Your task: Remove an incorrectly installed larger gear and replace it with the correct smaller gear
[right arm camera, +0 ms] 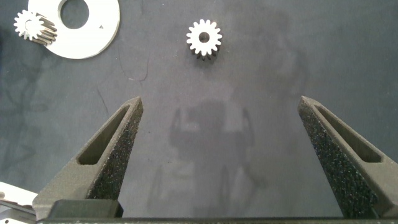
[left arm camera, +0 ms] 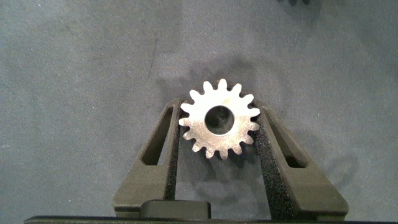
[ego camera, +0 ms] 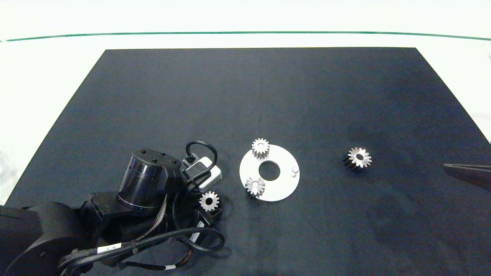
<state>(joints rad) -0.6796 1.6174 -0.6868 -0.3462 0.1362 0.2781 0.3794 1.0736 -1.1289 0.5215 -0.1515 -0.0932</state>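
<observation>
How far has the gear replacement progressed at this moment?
Done: the larger gear lies on the mat, off the round plate, where one peg stands free. In hand: the left end effector grips the smaller gear. Left: setting it on that peg. The right end effector is open, idle.

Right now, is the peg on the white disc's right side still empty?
Yes, the peg on the white disc stands bare; no gear sits on it.
</observation>
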